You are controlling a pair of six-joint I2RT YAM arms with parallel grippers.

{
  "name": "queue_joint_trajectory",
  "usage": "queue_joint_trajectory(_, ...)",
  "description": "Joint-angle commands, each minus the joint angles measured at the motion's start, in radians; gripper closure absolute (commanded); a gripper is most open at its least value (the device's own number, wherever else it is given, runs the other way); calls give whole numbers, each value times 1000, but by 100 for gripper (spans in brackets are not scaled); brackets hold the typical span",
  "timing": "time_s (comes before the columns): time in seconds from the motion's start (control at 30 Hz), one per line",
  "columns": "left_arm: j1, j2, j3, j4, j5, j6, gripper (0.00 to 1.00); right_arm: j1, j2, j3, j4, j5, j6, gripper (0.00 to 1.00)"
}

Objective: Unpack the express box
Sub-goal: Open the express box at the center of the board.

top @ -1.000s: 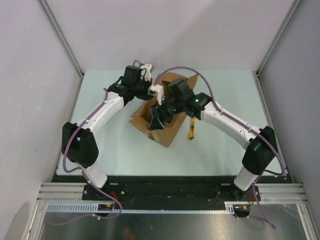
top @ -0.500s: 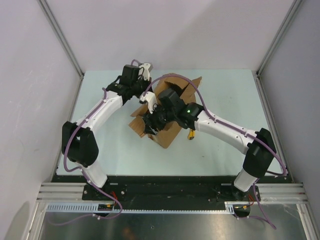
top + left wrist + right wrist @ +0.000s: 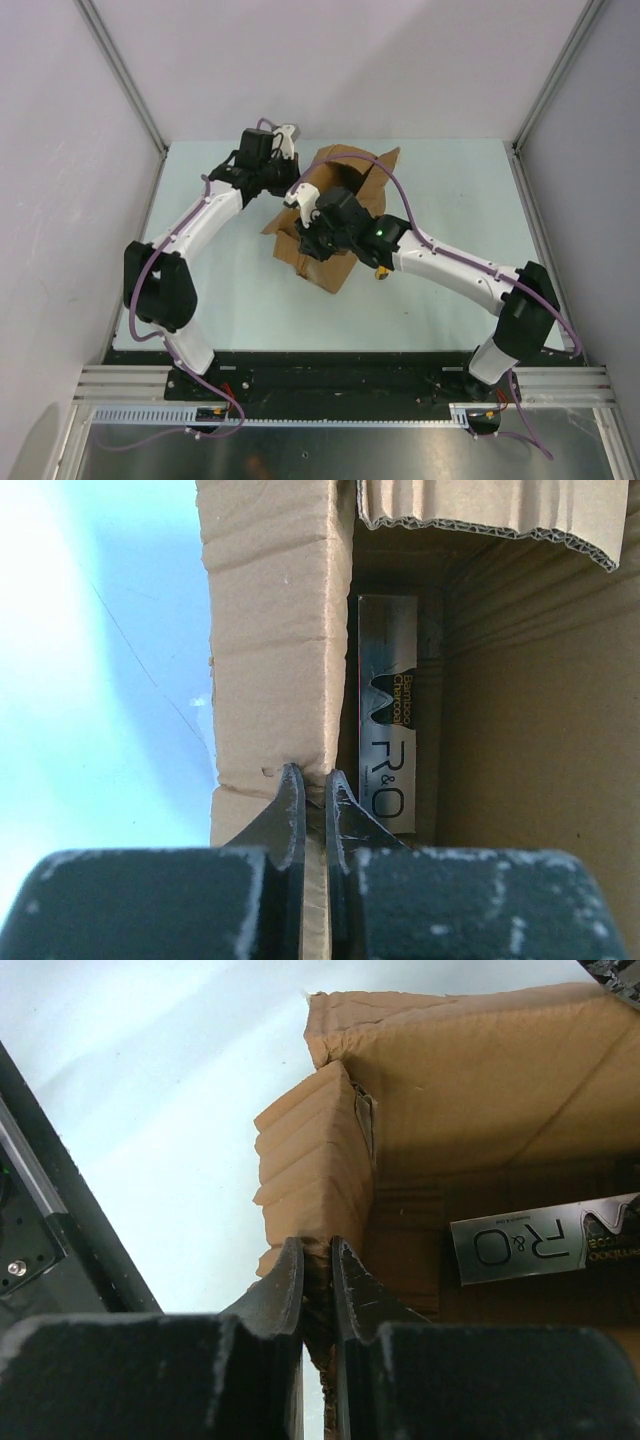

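Observation:
The express box (image 3: 350, 167) lies open in the middle of the table, a brown carton with its flaps spread. Its wall (image 3: 270, 630) fills the left wrist view, and my left gripper (image 3: 313, 785) is shut on that wall's edge at the box's far-left side (image 3: 288, 180). My right gripper (image 3: 318, 1255) is shut on the creased cardboard flap (image 3: 310, 1160) at the box's near-left corner (image 3: 306, 243). Inside lies a slim dark-and-white package (image 3: 388, 730), which also shows in the right wrist view (image 3: 545, 1240).
A yellow utility knife (image 3: 381, 268) lies on the table just right of the box, partly under my right arm. Metal posts and pale walls enclose the pale table (image 3: 460, 190) on three sides.
My right gripper has moved left to the box's near-left corner and shut on its flap. The box has turned slightly. The left gripper keeps its hold.

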State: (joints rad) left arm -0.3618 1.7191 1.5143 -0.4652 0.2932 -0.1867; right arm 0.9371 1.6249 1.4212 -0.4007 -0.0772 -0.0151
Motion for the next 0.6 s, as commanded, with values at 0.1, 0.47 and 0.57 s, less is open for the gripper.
queue_joint_trajectory(0.1, 17, -7, 24, 13, 34, -63, 88, -8, 55, -114, -150, 201, -68, 77)
queue_joint_trajectory(0.47, 17, 8, 20, 13, 21, -39, 66, 6, 75, -154, -156, 238, -103, 90)
queue_joint_trajectory(0.57, 15, 27, 15, 11, 37, -37, 61, 6, 70, -160, -142, 244, -103, 100)
